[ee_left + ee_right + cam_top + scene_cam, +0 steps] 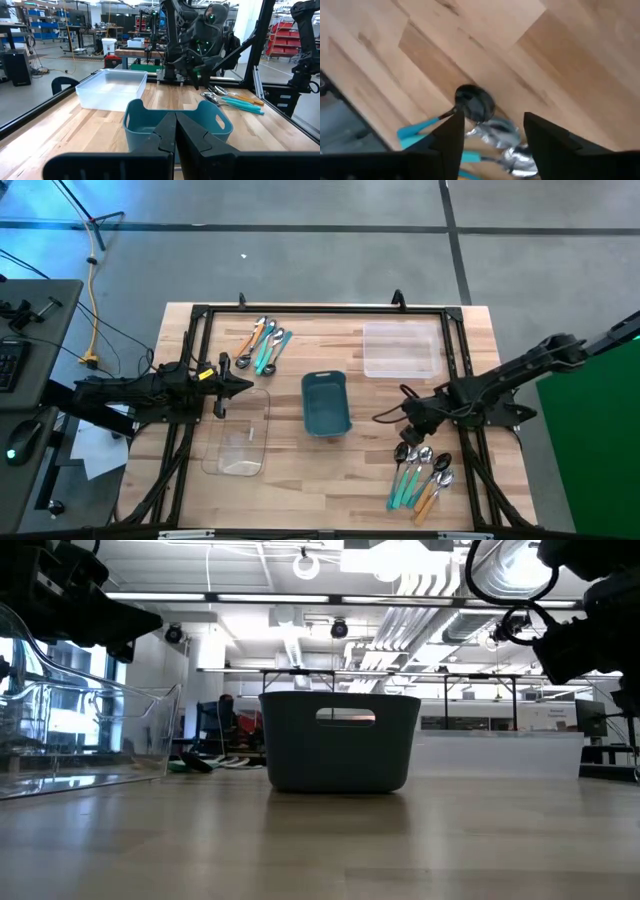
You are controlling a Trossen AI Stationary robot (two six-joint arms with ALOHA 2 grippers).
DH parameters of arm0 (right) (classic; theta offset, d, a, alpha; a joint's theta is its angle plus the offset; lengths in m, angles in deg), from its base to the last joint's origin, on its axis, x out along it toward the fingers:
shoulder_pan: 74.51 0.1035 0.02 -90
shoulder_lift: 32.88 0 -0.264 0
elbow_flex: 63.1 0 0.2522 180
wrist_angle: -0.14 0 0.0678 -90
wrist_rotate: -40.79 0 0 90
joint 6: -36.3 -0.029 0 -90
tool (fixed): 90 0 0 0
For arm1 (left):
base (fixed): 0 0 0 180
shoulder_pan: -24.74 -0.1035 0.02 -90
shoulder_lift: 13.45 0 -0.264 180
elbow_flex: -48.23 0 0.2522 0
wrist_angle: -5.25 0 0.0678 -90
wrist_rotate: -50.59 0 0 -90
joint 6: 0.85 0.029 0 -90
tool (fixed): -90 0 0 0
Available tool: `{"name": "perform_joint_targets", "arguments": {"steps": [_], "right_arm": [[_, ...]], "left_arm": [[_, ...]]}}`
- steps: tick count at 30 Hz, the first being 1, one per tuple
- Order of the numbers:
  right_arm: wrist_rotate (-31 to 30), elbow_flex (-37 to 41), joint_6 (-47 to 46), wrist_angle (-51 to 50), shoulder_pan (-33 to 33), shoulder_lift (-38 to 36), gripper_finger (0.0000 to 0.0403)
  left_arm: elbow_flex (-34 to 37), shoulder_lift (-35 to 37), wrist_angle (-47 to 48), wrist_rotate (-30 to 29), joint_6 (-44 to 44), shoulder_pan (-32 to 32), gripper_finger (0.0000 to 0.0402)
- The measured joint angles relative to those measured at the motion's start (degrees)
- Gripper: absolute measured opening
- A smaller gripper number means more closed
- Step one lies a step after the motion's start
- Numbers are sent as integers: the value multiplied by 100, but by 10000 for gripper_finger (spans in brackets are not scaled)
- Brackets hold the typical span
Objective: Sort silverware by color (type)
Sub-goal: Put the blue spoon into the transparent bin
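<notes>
While apart from spoons (421, 476), teal bin (326, 402), clear trays (400, 349).

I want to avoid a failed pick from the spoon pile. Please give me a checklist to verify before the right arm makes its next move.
1. Right gripper open: ok, its fingers stand apart.
2. Right gripper above the near pile of spoons: ok, spoon bowls show between its fingers.
3. Right gripper empty: ok, nothing held.
4. One spoon isolated for grasping: not ok, the spoons lie overlapping.
5. Left gripper out of the way: ok, shut, waiting over the clear tray on the left side.
6. Teal bin empty: ok, nothing inside.
</notes>
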Motion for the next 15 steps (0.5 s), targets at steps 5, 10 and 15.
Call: {"name": "perform_joint_targets", "arguments": {"steps": [5,10,15], "right_arm": [[-29,0,549,165,-24,301,203],[254,0,786,633,-20,799,204],[315,0,827,934,-20,1199,204]], "left_arm": [[1,-2,-2,-1,-1,0,0],[0,-1,0,0,0,0,0],[-1,-2,0,-1,1,0,0]]}}
